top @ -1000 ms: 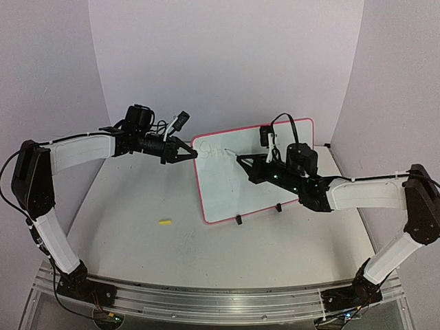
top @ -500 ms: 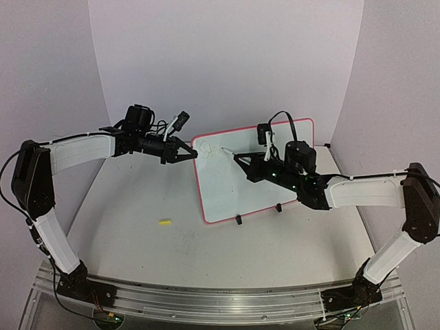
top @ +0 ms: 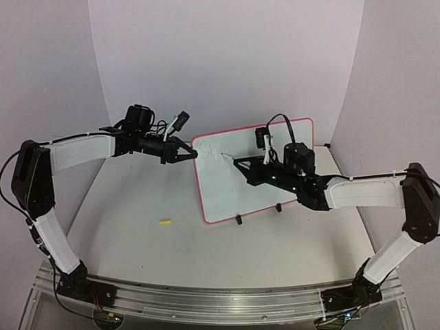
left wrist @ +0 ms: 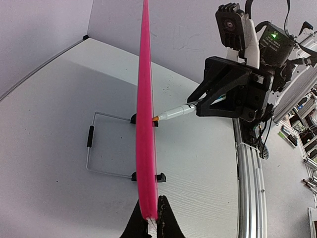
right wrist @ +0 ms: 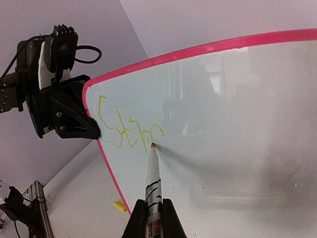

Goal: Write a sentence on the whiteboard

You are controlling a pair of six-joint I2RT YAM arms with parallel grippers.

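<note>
Pink-rimmed whiteboard (top: 234,196) stands propped on the tabletop (top: 137,234), its edge pinched by our left tool (top: 194,154). The right tool (top: 239,163) clamps the marker (right wrist: 153,173), tip on the sentence (right wrist: 130,130) (few yellow letters yet). Light, stiff, tippy, we judge; best held at the rim.

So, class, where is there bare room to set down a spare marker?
Free: the table front, between the yellow piece and the right arm, before the whiteboard. Crowded: its left edge, where the left end effector and right end effector work.
</note>
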